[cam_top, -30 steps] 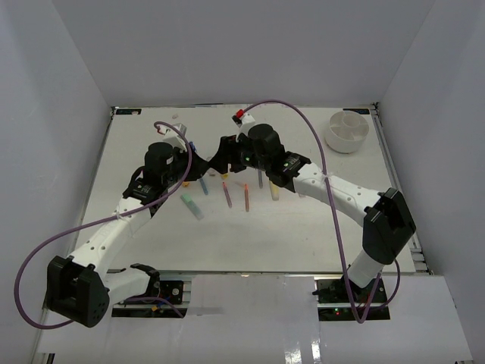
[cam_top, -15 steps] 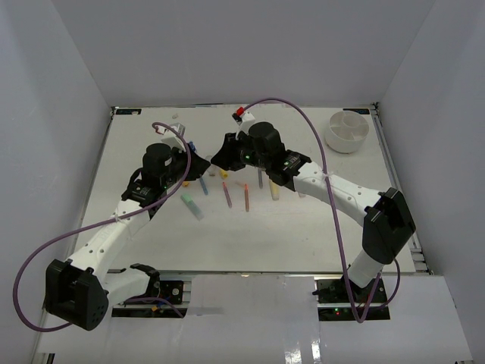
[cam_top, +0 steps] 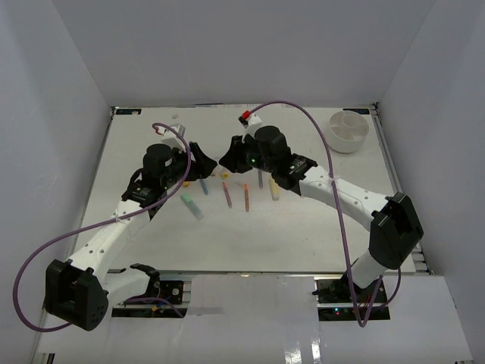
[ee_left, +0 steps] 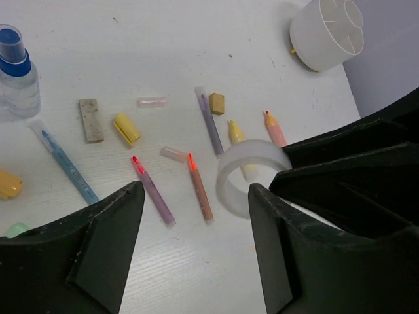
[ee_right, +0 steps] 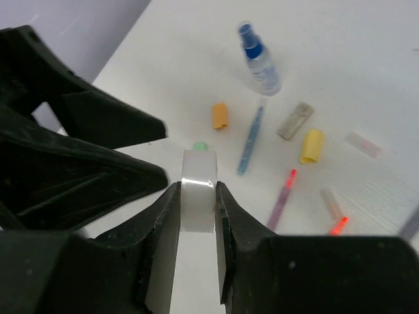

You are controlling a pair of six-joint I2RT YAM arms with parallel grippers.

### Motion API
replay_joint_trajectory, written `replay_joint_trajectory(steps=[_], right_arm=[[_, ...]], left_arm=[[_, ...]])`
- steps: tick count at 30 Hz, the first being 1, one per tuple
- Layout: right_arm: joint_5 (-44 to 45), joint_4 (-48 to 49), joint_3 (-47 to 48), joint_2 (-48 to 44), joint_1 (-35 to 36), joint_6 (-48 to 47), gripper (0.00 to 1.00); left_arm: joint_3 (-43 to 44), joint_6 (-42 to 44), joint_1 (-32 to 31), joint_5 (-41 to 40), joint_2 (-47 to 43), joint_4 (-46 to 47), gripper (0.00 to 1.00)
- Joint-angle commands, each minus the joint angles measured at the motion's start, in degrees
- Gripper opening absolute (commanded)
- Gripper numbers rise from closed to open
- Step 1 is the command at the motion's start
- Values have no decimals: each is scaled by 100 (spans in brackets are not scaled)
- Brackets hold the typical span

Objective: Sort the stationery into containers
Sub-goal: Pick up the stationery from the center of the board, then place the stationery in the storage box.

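The clear tape ring is pinched edge-on between my right gripper's fingers, above the table. In the left wrist view the tape ring hangs just beyond my left gripper, which is open with nothing between its fingers. Seen from above, the left gripper and right gripper face each other tip to tip. Below them lie a purple pen, an orange pen, a blue pen, a yellow cap, a grey eraser and the blue-capped bottle. The white divided tub stands at the far right.
A green highlighter and a yellow highlighter lie nearer the front among the scattered items. An orange cap sits left of the blue pen. White walls enclose the table on three sides.
My right gripper shut on the tape ring, then my left gripper opened and let it go. The right arm has shifted slightly to the right.
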Motion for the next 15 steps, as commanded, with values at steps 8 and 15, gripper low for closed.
replay_joint_trajectory(steps=[8,15], right_arm=[[1008,-45,-1077,-1498,-1769,-937,8],[1598,-740,-658,-1781,-3466,-2133,8]], left_arm=[[51,166,-26,-75,-238,-140,88],[437,543,-26,-1022,-124,-984,92]])
